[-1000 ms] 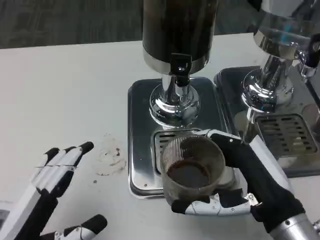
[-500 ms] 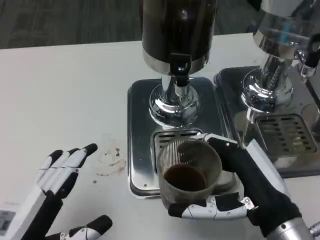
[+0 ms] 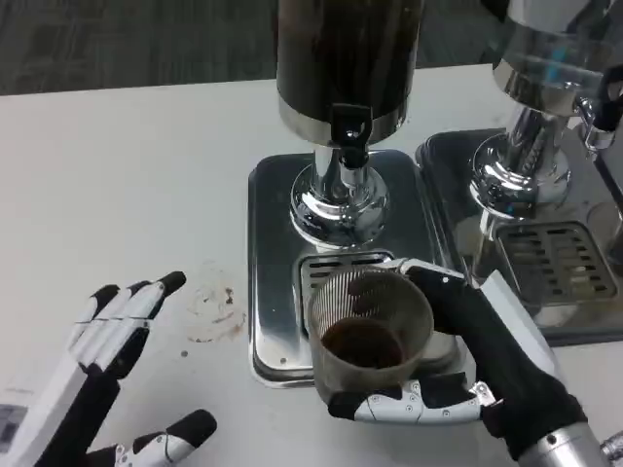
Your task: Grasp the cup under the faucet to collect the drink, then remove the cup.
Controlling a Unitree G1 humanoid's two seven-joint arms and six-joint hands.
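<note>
The right hand [image 3: 487, 375] wraps a clear ribbed cup [image 3: 371, 331], dark drink pooled in its bottom. The cup sits over the slotted grate at the front of a shiny steel tray [image 3: 273, 243], below the black faucet [image 3: 349, 131] of a dark cylindrical dispenser [image 3: 348, 58] on a chrome foot. The left hand [image 3: 117, 375] hovers over the matte white worktop [image 3: 127, 185], fingers spread, holding nothing, beside a brownish stain [image 3: 216, 302].
</note>
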